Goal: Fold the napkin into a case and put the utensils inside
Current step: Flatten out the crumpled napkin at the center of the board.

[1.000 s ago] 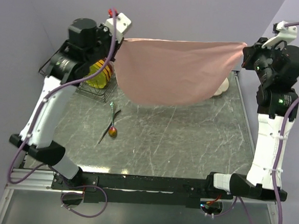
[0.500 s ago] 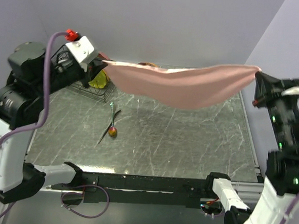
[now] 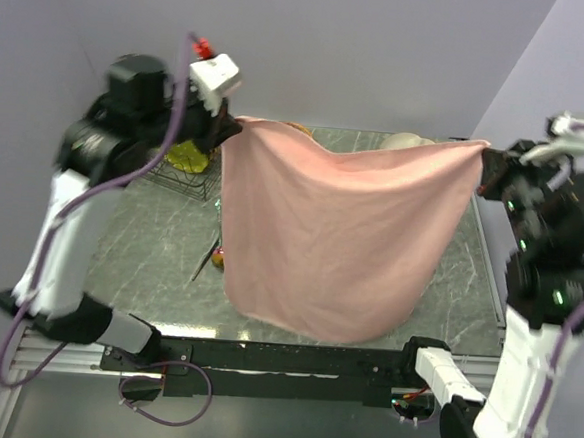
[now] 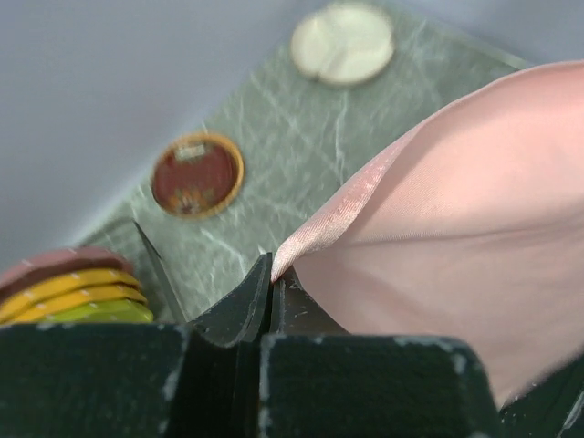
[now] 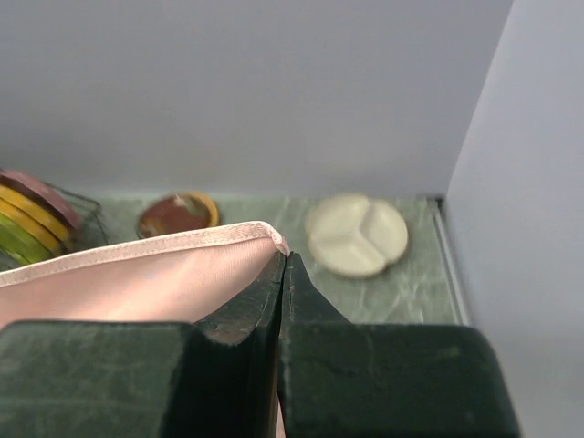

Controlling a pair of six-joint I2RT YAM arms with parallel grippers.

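The salmon-pink satin napkin [image 3: 330, 242] hangs spread in the air like a curtain over the table, its lower edge near the front edge. My left gripper [image 3: 230, 127] is shut on its top left corner [image 4: 301, 246]. My right gripper [image 3: 483, 157] is shut on its top right corner [image 5: 260, 235]. The utensils lie on the table behind the cloth's left edge; only a dark handle and a bit of gold head [image 3: 214, 256] show. No folded case is in view.
A wire rack of coloured plates [image 3: 188, 164] stands at the back left. A brown plate [image 4: 197, 173] and a white divided plate [image 5: 356, 234] lie at the back of the grey marble table [image 3: 158, 270]. Walls stand close behind and on the right.
Both arms swung the stretched napkin forward; it went from a shallow sagging band up high to a full sheet hanging down, now covering most of the utensils.
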